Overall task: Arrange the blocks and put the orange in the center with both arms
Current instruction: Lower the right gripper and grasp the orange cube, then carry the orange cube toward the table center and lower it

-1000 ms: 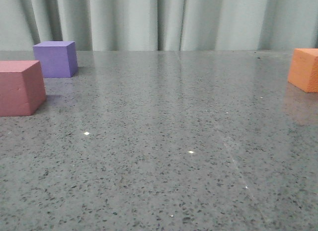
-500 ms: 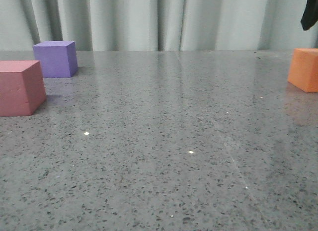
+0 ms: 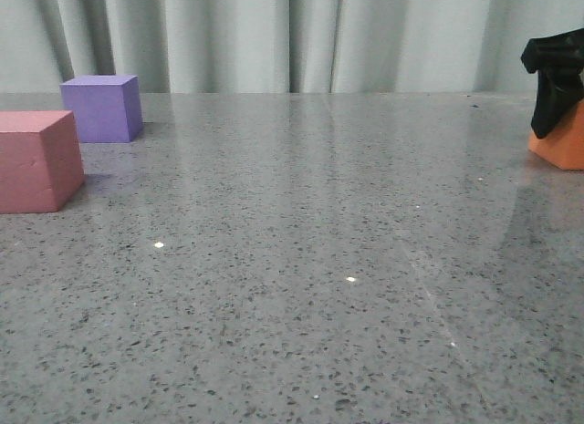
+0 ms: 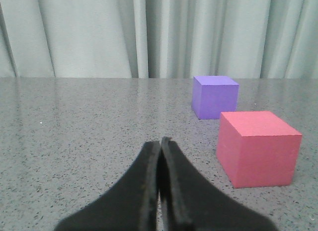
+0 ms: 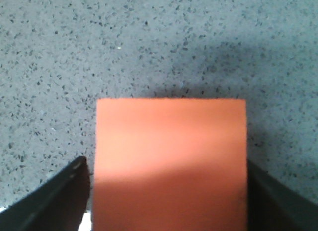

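The black claw-fingered right gripper hangs at three o'clock, fingers spread wide. The black left gripper has its fingertips pressed together.

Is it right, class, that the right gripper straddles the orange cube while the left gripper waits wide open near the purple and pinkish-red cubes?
Not quite: the left wrist view shows the left gripper shut, fingers pressed together. The rest holds: the right gripper straddles the orange cube.

Orange cube far right; purple, pinkish-red left
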Action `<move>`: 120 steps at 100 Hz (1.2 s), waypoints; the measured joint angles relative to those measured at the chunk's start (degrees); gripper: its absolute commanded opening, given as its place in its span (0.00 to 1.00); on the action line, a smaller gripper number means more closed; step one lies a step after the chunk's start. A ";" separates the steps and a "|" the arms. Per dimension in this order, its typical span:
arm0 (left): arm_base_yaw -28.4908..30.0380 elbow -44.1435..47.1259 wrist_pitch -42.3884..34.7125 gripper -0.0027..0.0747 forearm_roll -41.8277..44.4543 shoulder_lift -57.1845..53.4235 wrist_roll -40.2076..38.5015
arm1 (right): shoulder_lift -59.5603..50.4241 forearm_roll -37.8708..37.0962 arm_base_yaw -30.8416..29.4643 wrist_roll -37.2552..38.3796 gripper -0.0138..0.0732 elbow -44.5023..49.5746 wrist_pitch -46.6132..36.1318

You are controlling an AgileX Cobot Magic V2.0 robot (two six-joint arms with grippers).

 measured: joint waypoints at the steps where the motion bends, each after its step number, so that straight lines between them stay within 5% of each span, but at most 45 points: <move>1: 0.00 0.00 0.00 0.01 0.00 0.00 0.00 | 0.00 0.00 0.00 0.00 0.64 0.00 -0.12; 13: 0.00 0.00 0.00 0.01 0.00 0.00 0.00 | 0.00 0.00 0.00 0.00 0.50 -0.09 -0.66; 36: 0.00 0.00 0.00 0.01 0.00 0.00 0.00 | -0.02 0.00 1.49 0.00 0.50 -4.48 3.29; 55: 0.00 0.00 0.00 0.01 0.00 0.00 0.00 | -1.02 0.00 9.77 0.83 0.50 -11.31 6.62; 85: 0.00 0.00 0.00 0.01 0.00 0.00 0.00 | 4.99 -1.94 23.81 12.59 0.50 -21.82 7.28; 120: 0.00 0.00 0.00 0.01 0.00 0.00 0.00 | 17.44 -10.52 32.70 27.43 0.50 -30.35 13.81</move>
